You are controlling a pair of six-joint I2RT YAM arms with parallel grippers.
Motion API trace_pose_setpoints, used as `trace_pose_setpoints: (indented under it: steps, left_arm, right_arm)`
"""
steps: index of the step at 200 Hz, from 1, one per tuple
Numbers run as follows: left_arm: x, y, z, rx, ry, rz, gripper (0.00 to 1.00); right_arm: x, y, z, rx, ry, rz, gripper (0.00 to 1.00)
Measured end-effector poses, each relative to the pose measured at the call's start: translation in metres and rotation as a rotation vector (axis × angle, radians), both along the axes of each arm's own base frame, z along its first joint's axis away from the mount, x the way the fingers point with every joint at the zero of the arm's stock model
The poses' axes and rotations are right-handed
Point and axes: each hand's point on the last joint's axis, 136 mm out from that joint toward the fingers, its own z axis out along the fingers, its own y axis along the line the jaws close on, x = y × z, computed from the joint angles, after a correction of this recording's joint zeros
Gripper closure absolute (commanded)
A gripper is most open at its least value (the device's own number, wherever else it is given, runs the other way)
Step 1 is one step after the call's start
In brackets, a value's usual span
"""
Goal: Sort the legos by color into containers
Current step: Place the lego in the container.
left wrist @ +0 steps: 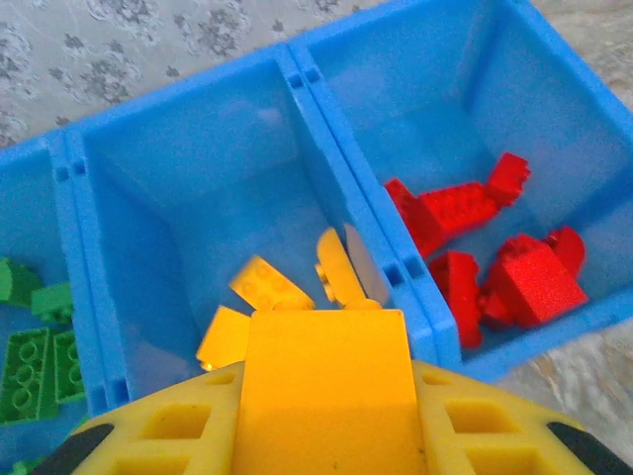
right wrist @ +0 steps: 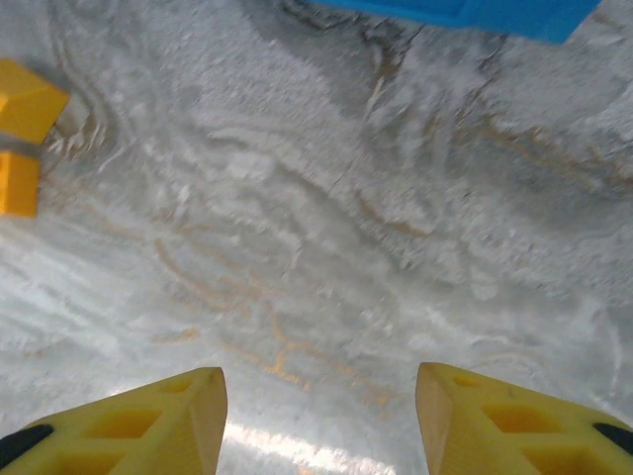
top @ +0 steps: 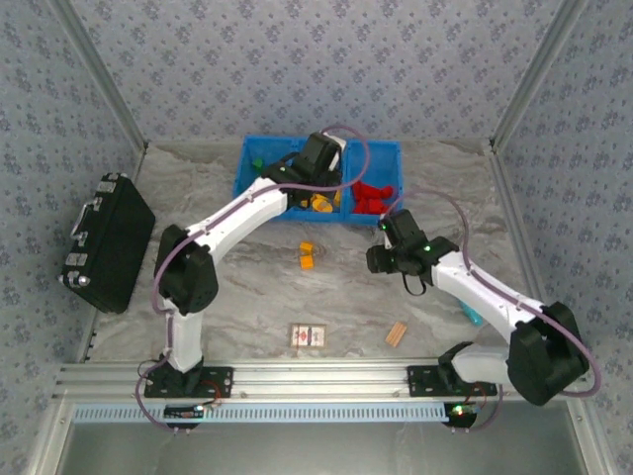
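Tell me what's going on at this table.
Two robot arms are sorting toy bricks by color into a blue tray of three bins. The left end effector is shut on a yellow brick above the middle bin, where other yellow bricks already lie. Green bricks are in the left bin, red bricks in the right bin. The right end effector is open and empty over bare table in front of the tray, with two loose yellow bricks lying to its left.

Bright, even overhead light casts soft shadows on the grey marbled tabletop [top: 247, 287]. Glare whitens it beside the yellow plastic fingers [right wrist: 148, 426], blurred close up, like the orange-yellow plastic brick [left wrist: 326, 396].
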Motion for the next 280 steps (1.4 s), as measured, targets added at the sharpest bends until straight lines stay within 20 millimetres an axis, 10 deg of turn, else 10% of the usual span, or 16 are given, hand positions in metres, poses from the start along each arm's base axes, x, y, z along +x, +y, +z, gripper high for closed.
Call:
trace_pose_setpoints:
  steps: [71, 131, 280]
  left_arm:
    - [0.066, 0.017, -0.081, 0.108, 0.087, 0.112, 0.90]
    - [0.099, 0.021, -0.100, 0.115, 0.094, 0.150, 0.82]
    - [0.106, 0.017, -0.146, 0.152, 0.146, 0.160, 0.46]
  right_arm:
    - [-0.037, 0.016, -0.001, 0.043, 0.005, 0.021, 0.45]
    - [-0.039, 0.010, -0.003, 0.020, 0.000, -0.010, 0.44]
    - [-0.042, 0.011, -0.002, 0.009, -0.008, -0.026, 0.44]
